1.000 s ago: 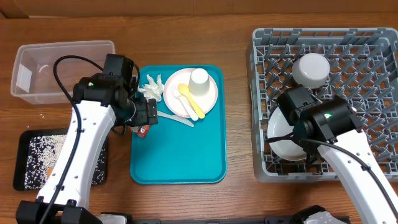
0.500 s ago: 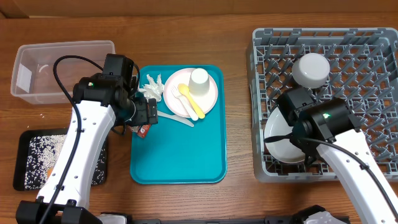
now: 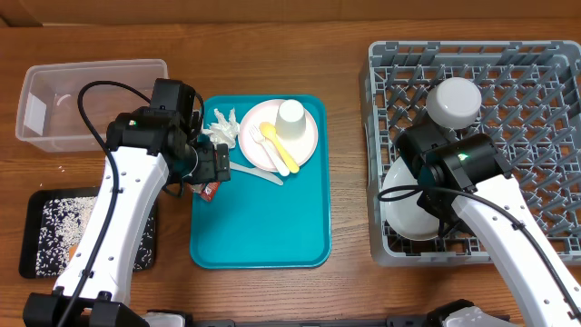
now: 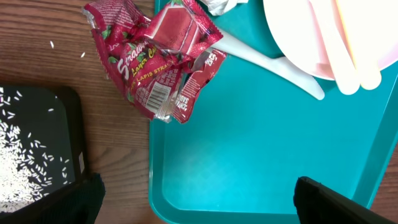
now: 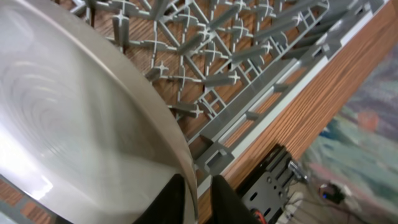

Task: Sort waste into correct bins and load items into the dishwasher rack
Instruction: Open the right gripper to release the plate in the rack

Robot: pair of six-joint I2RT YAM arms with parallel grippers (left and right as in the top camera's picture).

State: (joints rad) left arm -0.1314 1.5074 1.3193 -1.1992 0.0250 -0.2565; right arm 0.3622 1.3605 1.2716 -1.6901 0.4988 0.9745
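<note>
Two arms are seen from overhead. The left arm (image 3: pixel 136 195) is held over the left edge of the big teal plastic serving tray (image 3: pixel 272 227). Under its tip lies a crinkled red wrapper (image 3: pixel 207 189), half on the tray and half on the wooden counter (image 3: pixel 349 182). The clear plastic tub (image 3: pixel 91 91) and the shallow black tray (image 3: pixel 41 193) are set off to the left. The right arm (image 3: pixel 508 218) is held over the large grey plastic dishwasher rack (image 3: pixel 472 47), where a round white plate (image 3: pixel 404 213) is leaned near the front left corner.

From the left wrist, the left fingers (image 4: pixel 74 199) are seen spread wide, with nothing between them. The wrapper is not lined up with the gap. If the fingers are lowered like this, the wrapper could be missed or the tray's edge pinched. A white plastic cutlery piece (image 4: pixel 267 59) is touching the wrapper and could be lifted along with it.

From the right wrist, the plate's rim is seen between the right fingers (image 5: pixel 227 202), which are close together. Whether the rim is squeezed cannot be told. The plate looks tilted, so once let go it could slide down flat. If it is pinched as the arm pulls away, it could be dragged out.
</note>
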